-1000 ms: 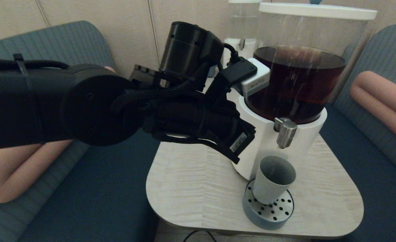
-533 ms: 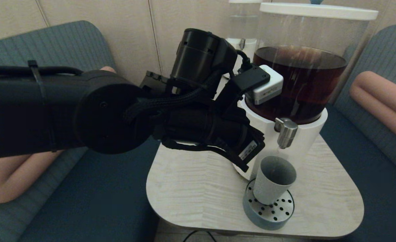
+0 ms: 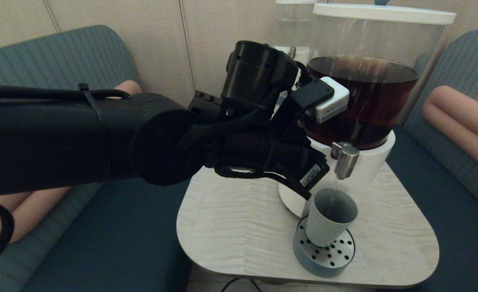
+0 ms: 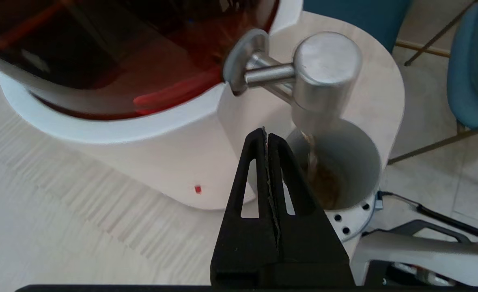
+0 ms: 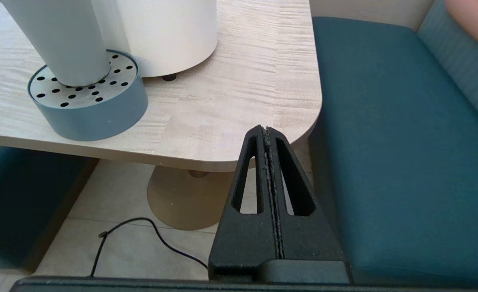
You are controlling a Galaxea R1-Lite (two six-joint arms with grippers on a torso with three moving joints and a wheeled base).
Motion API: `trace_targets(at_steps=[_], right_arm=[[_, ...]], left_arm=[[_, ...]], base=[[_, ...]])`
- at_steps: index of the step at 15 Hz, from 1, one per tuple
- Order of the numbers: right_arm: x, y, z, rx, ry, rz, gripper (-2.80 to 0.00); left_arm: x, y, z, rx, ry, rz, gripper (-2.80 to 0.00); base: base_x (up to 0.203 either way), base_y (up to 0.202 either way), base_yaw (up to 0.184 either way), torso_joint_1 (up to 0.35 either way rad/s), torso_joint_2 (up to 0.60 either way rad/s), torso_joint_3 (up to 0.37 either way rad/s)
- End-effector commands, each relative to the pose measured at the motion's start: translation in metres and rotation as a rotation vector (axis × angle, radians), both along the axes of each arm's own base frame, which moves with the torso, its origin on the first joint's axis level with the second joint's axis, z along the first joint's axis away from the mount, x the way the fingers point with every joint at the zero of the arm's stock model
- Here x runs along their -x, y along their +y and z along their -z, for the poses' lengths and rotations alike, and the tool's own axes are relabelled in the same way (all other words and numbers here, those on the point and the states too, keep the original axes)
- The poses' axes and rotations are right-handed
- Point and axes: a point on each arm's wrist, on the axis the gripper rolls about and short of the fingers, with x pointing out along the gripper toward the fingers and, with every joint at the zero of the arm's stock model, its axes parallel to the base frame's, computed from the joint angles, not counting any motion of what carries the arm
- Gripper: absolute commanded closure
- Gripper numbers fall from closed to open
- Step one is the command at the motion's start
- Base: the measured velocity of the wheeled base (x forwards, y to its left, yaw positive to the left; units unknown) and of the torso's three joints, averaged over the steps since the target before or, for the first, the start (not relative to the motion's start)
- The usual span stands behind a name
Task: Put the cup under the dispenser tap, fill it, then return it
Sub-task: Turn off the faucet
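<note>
The pale grey cup [image 3: 330, 217] stands upright on a perforated drip tray [image 3: 338, 255], right under the steel dispenser tap [image 3: 345, 159]. In the left wrist view a thin brown stream runs from the tap [image 4: 324, 77] into the cup [image 4: 352, 158], which holds a little brown liquid at its bottom. My left gripper [image 4: 265, 130] is shut and empty. It hovers just beside the cup's rim, in front of the dispenser's white base [image 4: 162, 162], a little lower than the tap. My right gripper [image 5: 265, 129] is shut and empty, parked in front of the table's right front corner.
The big dispenser [image 3: 360, 101] with dark liquid stands at the back of the small pale table [image 3: 239, 231]. A smaller clear dispenser [image 3: 291, 36] is behind it. Teal bench seats flank the table. A black cable [image 5: 141, 227] lies on the floor.
My left arm has moved right and forward, bringing the shut gripper from beside the dispenser's base up to the cup's rim. The cup has stayed on the tray.
</note>
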Motion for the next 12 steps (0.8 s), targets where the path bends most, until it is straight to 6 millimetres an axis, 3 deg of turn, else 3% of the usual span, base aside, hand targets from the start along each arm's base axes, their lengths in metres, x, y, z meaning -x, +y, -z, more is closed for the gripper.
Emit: trace_targets(at_steps=[1, 12], right_arm=[[0.000, 0.000, 0.000, 0.000, -0.001, 0.000, 0.00], [0.000, 0.000, 0.000, 0.000, -0.001, 0.000, 0.00]], left_arm=[[-0.004, -0.004, 0.005, -0.004, 0.001, 0.002, 0.00], [-0.017, -0.018, 0.004, 0.061, -0.060, -0.007, 0.00]], base=[[0.000, 0.000, 0.000, 0.000, 0.00, 0.000], [0.000, 0.000, 0.000, 0.000, 0.00, 0.000]])
